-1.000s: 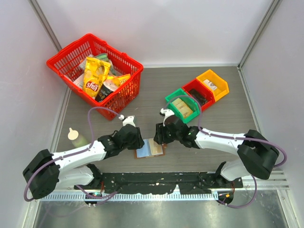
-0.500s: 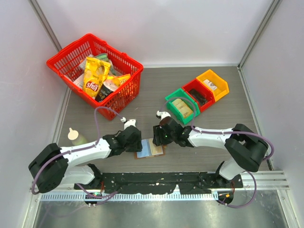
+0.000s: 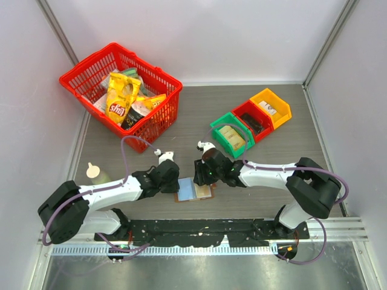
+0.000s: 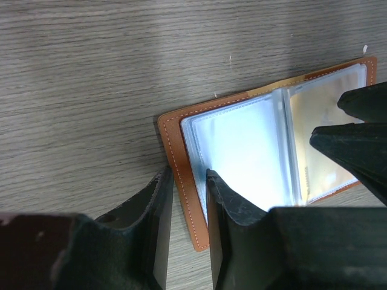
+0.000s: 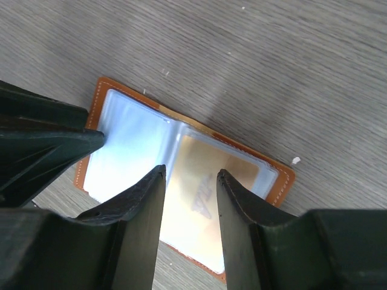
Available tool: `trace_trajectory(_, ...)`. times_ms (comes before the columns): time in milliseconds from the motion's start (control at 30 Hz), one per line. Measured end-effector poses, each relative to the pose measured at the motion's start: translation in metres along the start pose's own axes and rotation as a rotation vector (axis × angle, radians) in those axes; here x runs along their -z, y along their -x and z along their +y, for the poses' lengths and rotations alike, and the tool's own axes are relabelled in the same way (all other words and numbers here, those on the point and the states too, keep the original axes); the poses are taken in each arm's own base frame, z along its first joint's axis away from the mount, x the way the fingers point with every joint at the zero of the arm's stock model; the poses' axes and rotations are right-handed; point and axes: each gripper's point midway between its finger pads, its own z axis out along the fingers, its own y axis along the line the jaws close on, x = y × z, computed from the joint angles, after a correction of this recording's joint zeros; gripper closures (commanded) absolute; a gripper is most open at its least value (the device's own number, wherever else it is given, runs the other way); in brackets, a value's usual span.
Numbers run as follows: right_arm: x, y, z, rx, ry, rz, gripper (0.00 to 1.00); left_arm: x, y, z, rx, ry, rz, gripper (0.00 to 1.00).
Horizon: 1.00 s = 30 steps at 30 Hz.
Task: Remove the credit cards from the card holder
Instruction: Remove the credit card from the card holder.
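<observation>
ok so left gripper (image 4: 187, 175) jaws slightly apart, straddling left edge of open brown leather card holder (image 4: 242, 145), nothing clamped; right gripper (image 5: 190, 175) jaws spread, hovering over tan credit card (image 5: 196, 157) tucked in right clear sleeve. Holder flat on grey wood-grain table (image 4: 91, 72), between arms.

A brown leather card holder (image 5: 130, 148) with pale stitching lies open and flat on the grey wood-grain table surface (image 5: 290, 72). Its left clear sleeve looks pale blue-grey, and the right sleeve holds a tan rectangular credit card (image 5: 251, 175). The right gripper (image 5: 190, 174) stands over it with dark fingers apart, one tip at the centre fold, the other over the card's sleeve. The left gripper (image 5: 97, 125) reaches in from the left, its fingers straddling the holder's left edge.
</observation>
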Motion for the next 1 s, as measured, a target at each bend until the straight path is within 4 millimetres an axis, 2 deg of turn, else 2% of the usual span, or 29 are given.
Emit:
trace_trajectory(133, 0.001, -0.001, 0.006, 0.004, 0.024, 0.006, 0.56, 0.000, 0.000, -0.001, 0.002, -0.005, 0.000, 0.71)
trace_trajectory(233, 0.001, 0.000, 0.004, 0.005, 0.008, 0.002, 0.54, 0.000, 0.000, -0.001, 0.005, -0.006, 0.000, 0.72)
trace_trajectory(433, 0.004, -0.002, -0.020, 0.008, -0.115, 0.001, 0.50, -0.001, -0.001, -0.001, 0.019, -0.005, 0.003, 0.72)
trace_trajectory(567, 0.006, -0.005, -0.027, 0.011, -0.152, 0.006, 0.50, -0.001, -0.001, -0.001, 0.019, -0.006, 0.003, 0.72)
trace_trajectory(767, 0.006, -0.006, -0.027, 0.011, -0.149, 0.013, 0.51, -0.001, -0.001, -0.002, 0.021, -0.007, 0.004, 0.72)
trace_trajectory(1000, 0.005, -0.007, -0.019, 0.009, -0.107, 0.023, 0.57, -0.001, -0.002, -0.002, 0.023, -0.009, 0.006, 0.72)
